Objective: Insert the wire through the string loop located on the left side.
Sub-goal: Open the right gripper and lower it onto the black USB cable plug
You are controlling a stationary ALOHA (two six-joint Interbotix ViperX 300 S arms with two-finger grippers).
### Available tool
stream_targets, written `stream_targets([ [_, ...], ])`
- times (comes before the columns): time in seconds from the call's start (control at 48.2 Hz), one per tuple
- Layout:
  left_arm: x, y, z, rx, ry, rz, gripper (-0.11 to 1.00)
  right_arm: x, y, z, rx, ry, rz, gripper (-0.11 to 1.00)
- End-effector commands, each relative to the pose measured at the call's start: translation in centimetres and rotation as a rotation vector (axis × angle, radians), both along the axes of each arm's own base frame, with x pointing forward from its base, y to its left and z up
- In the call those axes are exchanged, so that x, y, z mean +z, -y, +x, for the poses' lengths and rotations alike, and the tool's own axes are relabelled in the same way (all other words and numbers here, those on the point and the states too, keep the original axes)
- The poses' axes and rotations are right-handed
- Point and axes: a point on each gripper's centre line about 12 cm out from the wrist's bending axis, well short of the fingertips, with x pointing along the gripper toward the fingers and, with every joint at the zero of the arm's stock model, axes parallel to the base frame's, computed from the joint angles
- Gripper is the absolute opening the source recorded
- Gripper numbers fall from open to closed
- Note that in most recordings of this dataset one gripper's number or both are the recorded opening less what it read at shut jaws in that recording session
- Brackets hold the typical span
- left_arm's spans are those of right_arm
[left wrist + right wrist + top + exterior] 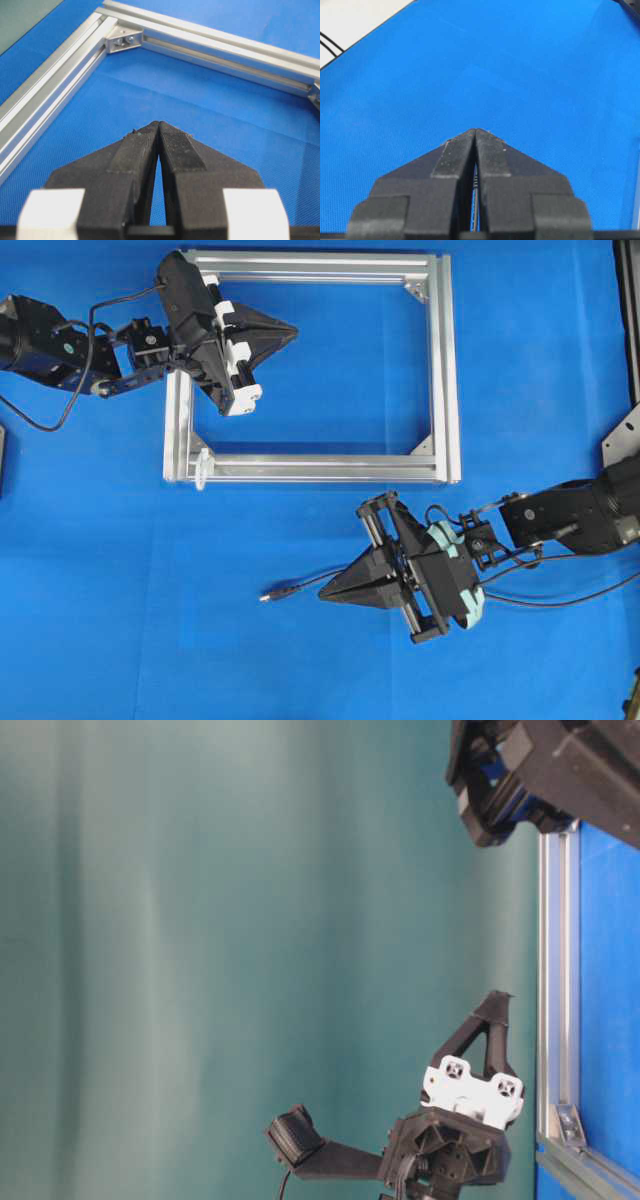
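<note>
Colours on the blue work surface

The table cover [300,660] is strong blue with a fine woven texture. The frame [445,370] ahead of the left gripper [158,125] is silvery aluminium. The left gripper has black ribbed fingers [137,147] and white blocks behind them; the right gripper [476,131] is black too, with a pale teal part on its body. The wire [300,589], just beside the right gripper's tip, is black with a silvery end. The string loop [201,468] is whitish. The backdrop [250,920] is dull green.
</note>
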Motion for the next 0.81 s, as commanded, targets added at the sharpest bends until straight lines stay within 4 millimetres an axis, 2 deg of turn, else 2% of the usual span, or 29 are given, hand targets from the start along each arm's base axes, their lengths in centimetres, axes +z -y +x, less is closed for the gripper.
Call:
stream_targets([
  [0.0,1.45,0.49,0.21,-0.033,0.024,0.030,0.00,1.92,-0.38,0.07,0.006,0.050,0.025,0.01],
  [0.104,1.38,0.54,0.04,-0.032,0.021,0.027,0.00,1.91,-0.39,0.16,0.004,0.038,0.025,-0.02],
  [0.54,1.52,0.52,0.12,-0.032,0.025,0.029,0.00,1.35,-0.12,0.13,-0.019,-0.028,0.064,-0.01],
  [0.644,1.42,0.53,0.08,-0.032,0.022,0.028,0.00,1.34,-0.02,0.23,-0.035,-0.040,0.080,0.14],
  [0.789,1.38,0.54,0.04,-0.032,0.021,0.027,0.00,1.23,0.19,0.26,-0.057,-0.047,0.093,0.54],
])
